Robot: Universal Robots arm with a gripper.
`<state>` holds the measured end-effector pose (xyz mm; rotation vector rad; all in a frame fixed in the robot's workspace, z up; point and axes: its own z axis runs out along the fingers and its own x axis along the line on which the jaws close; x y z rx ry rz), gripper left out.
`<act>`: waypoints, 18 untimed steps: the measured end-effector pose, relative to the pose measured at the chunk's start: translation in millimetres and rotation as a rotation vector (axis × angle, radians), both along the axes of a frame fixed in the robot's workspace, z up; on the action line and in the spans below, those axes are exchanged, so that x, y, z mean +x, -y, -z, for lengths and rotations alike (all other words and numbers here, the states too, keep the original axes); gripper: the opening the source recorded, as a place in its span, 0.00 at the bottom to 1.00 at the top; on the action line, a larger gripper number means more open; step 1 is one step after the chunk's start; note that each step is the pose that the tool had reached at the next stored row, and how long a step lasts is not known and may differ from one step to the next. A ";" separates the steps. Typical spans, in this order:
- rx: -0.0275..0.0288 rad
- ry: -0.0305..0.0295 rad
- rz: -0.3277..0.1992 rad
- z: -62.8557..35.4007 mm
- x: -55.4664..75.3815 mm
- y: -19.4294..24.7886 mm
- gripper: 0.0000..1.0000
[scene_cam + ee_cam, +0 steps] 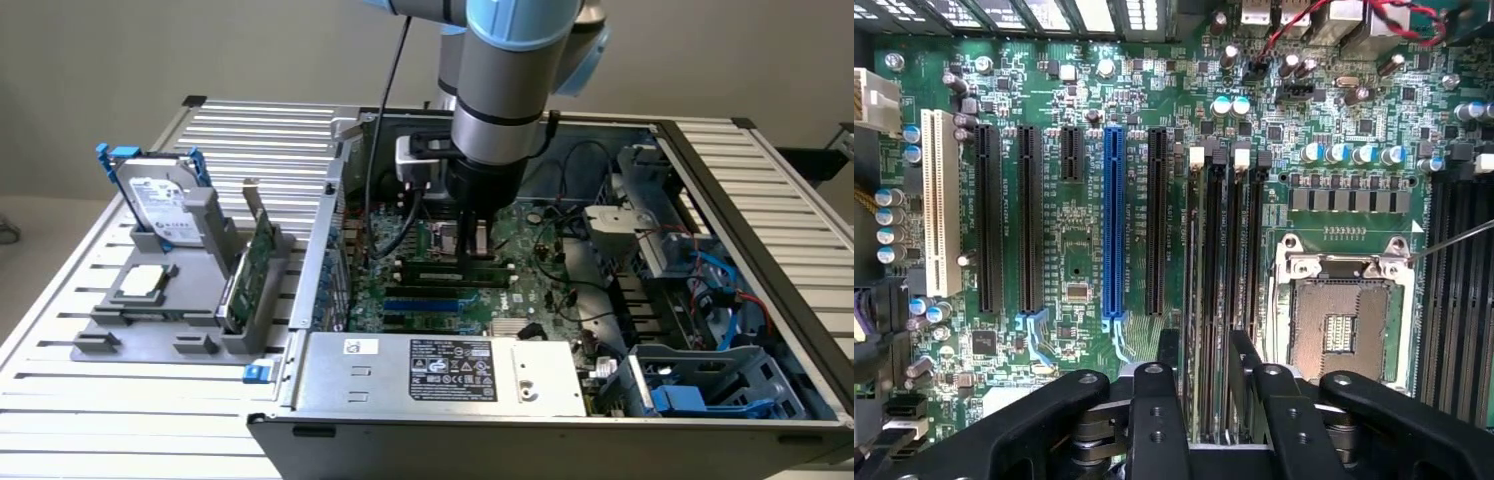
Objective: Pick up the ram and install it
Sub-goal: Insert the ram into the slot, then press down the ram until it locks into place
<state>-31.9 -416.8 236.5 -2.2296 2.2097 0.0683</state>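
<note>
The gripper (pixel 1206 350) is held with jaws parted, apparently clear of the ram (pixel 1216 280), which is seated on edge in a motherboard (pixel 1084 230) slot beside the CPU socket (pixel 1344 320).

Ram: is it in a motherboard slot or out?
In: the ram stands on edge in a slot, inside the open pincer. Latched: cannot tell.
</note>
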 end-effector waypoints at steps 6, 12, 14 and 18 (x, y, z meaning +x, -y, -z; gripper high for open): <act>0.0135 -0.0084 0.002 -8.8 -2.6 2.4 0.25; 0.0257 -0.0138 0.008 -12.1 -7.5 3.9 0.11; 0.0257 -0.0140 0.008 -12.2 -7.5 3.9 0.11; 0.0258 -0.0139 0.008 -12.1 -7.6 3.9 0.11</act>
